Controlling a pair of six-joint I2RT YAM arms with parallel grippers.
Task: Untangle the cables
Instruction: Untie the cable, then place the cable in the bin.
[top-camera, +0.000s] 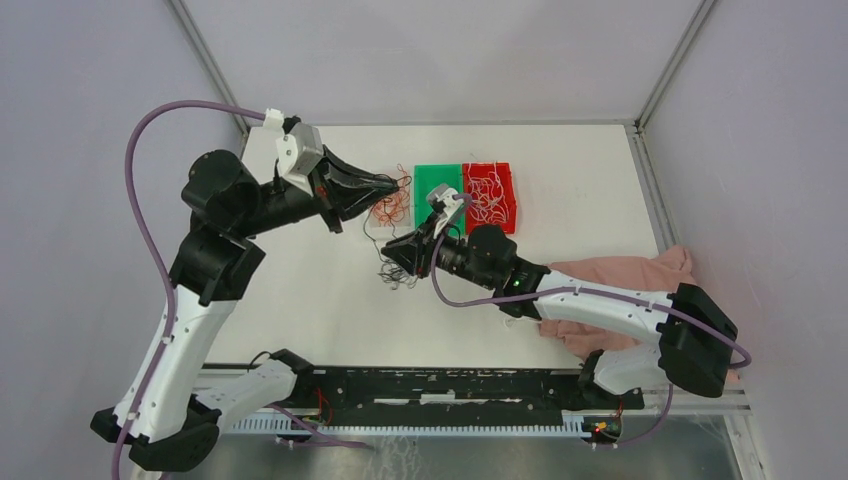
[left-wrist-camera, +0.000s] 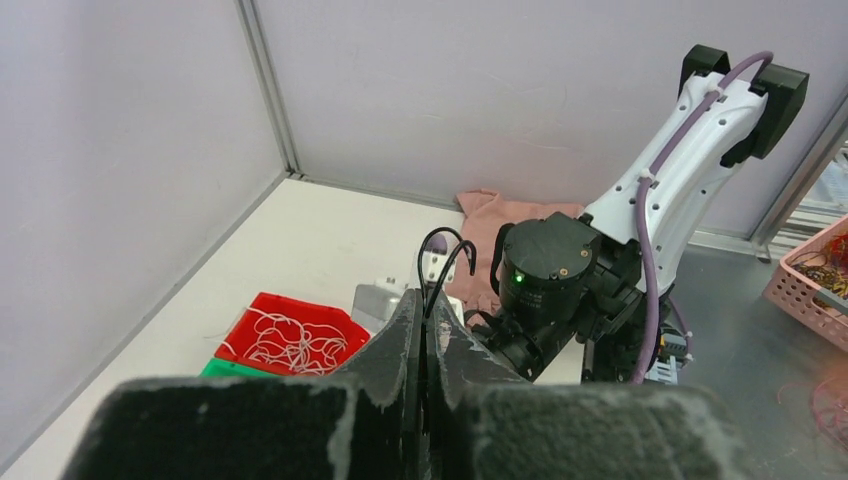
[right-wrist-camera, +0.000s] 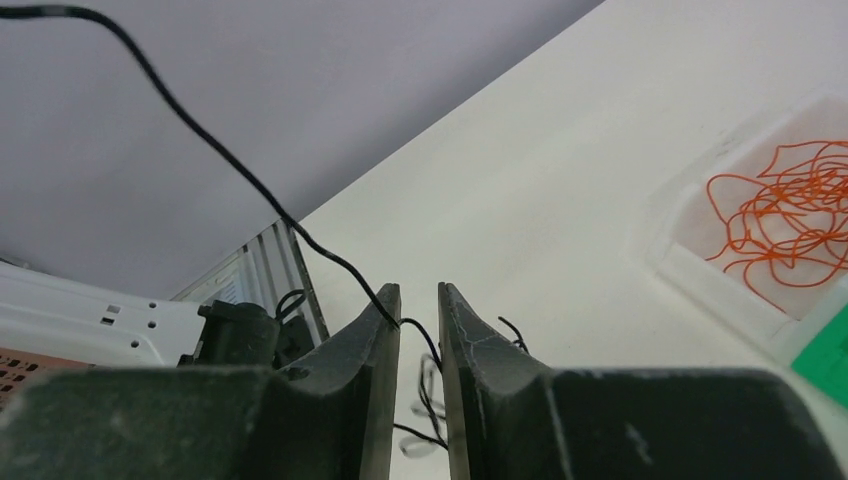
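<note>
The left gripper (left-wrist-camera: 424, 310) is pinching a looping black cable (left-wrist-camera: 437, 250) between its closed jaws, while white cables (left-wrist-camera: 297, 340) are lying in the red tray (left-wrist-camera: 238, 335) beyond.

- Left claw (left-wrist-camera: 427, 305): body blurred and cut by the lower edge. A black cable (left-wrist-camera: 440, 233) rises from its pressed-together tips; the pinch point is hidden.
- Green tray (left-wrist-camera: 222, 368): only a corner shows beside the claw.
- Pink basket (left-wrist-camera: 815, 285): cut by the right edge.
- White tray (right-wrist-camera: 700, 258) of orange cables (right-wrist-camera: 790, 215): cut by the right edge.
- Pink cloth (top-camera: 620, 270): partly under the right arm (top-camera: 600, 298).
- Black strands (top-camera: 395, 275) on the counter (top-camera: 300, 300): too fine to count.
</note>
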